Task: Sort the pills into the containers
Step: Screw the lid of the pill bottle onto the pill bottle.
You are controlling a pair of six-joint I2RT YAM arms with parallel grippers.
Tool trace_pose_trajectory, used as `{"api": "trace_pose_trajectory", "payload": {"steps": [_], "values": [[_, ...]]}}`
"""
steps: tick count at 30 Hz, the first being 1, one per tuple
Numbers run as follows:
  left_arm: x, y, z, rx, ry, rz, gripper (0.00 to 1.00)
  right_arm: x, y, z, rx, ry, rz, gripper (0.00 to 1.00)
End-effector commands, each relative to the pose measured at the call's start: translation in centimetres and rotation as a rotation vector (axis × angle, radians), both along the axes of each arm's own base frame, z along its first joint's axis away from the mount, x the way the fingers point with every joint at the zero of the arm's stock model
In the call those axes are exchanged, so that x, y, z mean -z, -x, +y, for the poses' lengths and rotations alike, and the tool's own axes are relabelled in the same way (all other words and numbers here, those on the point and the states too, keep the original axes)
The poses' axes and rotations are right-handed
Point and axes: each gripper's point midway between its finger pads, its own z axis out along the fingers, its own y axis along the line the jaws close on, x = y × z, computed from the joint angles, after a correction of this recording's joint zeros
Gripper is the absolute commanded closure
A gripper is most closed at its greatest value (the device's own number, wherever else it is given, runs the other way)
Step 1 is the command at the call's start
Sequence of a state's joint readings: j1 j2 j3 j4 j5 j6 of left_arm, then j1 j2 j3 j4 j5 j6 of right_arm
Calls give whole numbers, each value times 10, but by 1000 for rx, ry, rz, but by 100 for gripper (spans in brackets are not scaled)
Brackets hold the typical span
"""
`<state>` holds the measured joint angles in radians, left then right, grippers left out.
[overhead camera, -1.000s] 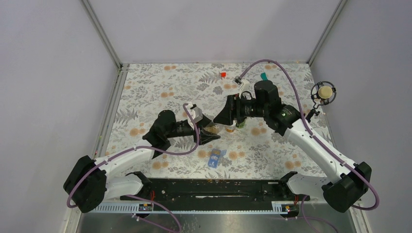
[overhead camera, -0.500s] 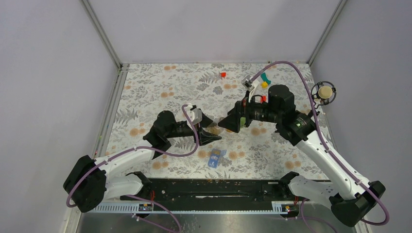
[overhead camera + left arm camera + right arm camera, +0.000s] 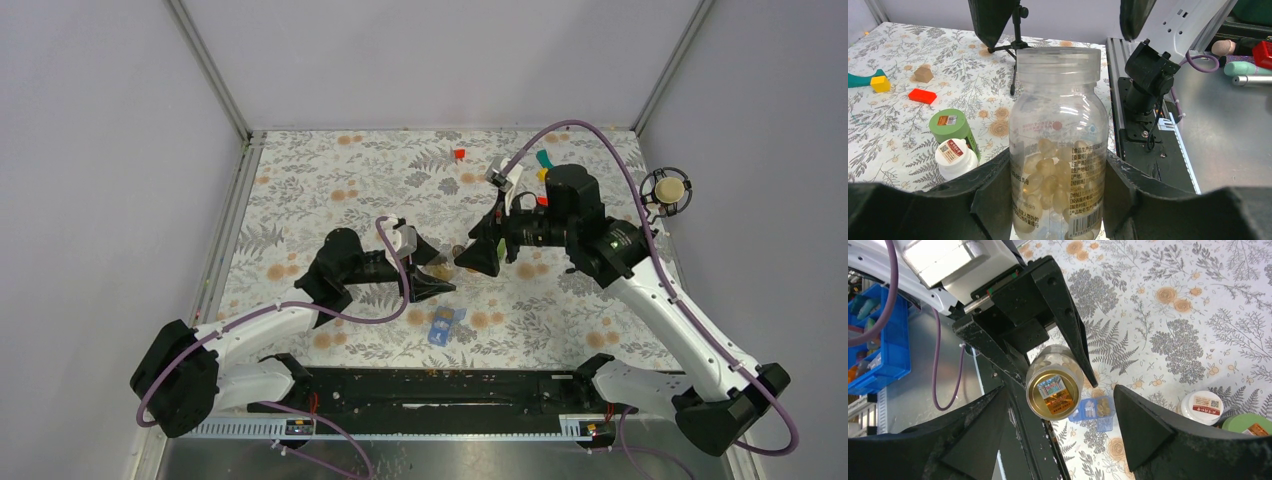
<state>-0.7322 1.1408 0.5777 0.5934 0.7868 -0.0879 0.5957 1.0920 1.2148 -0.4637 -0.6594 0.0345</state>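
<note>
Gripping a clear bottle (image 3: pixel 1058 150) of pale pills by its sides, the left claw (image 3: pixel 430 270) is holding it over the flowered table (image 3: pixel 300 180). The right claw (image 3: pixel 478 252) is hanging just off the bottle's gold-topped end, jaws spread wide and touching nothing. The blue pill box (image 3: pixel 441 326) is lying flat on the table, near both claws but apart from them, toward the arms' bases, with pale pills showing inside.

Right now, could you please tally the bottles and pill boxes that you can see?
Bottles: 3 (clear bottle, green bottle, white bottle)
Pill box: 1
Total: 4
</note>
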Motion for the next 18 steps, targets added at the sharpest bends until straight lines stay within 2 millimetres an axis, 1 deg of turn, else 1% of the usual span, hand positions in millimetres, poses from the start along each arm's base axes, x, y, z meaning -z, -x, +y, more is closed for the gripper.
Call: {"api": "trace_pose_trajectory", "payload": {"steps": [1,4,7,10,11,13,18], "values": [[-30,1,-5,33,63,-70,100,-8,3,2,-52,5,-56,15],[-30,1,-5,35,62,-67,100,-4,3,4,-56,14,-52,13],[-29,0,-6,35,60,-64,100,-2,2,6,-62,18,-42,17],[-29,-1,-6,34,59,-61,100,-2,0,10,-66,14,-28,26],[-28,-1,-7,35,59,-60,100,-2,1,11,-72,13,-18,30],[-29,-1,-6,29,62,-60,100,0,1,13,-75,13,-1,34],[-33,-2,-5,13,78,-67,100,-2,0,14,-53,1,40,55]]}}
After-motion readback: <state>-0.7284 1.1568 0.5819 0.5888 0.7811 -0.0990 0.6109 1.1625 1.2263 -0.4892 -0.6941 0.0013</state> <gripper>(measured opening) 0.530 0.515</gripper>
